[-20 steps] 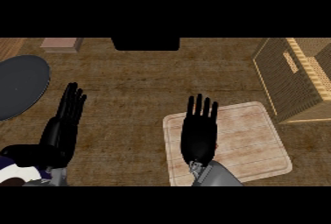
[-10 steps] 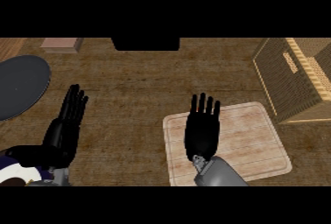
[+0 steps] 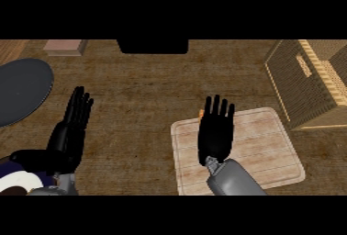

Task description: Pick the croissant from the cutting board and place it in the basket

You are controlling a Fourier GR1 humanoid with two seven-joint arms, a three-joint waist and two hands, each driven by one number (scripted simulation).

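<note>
Most of the croissant (image 3: 201, 113) was hidden. Only a small orange sliver showed at the far left corner of the cutting board (image 3: 261, 147), peeking out beside the fingers of the right hand (image 3: 215, 135). That hand lay flat over the board's left half, palm down, with its fingers straight and spread apart and curled round nothing. I could not tell whether it touched the croissant. Its grey forearm (image 3: 234, 181) covered the board's near left part and ran out past the lower edge.

The basket (image 3: 305, 87) stood at the right, just beside the board's far right corner. It was cut off by the right edge, so its opening was only partly in view. A dark round plate (image 3: 20, 92) was cut off at the left edge. At the far edge a black object (image 3: 152, 46) and a pinkish block (image 3: 64, 46) were both clipped, and I could not make out what either was.

By count there were one croissant, one board, one basket, one plate and two hands. The left hand (image 3: 73, 124) rested open on the table (image 3: 142, 92) at the left, fingers straight, near the plate and well apart from the board. The right hand itself blocked any clear look at the croissant.
</note>
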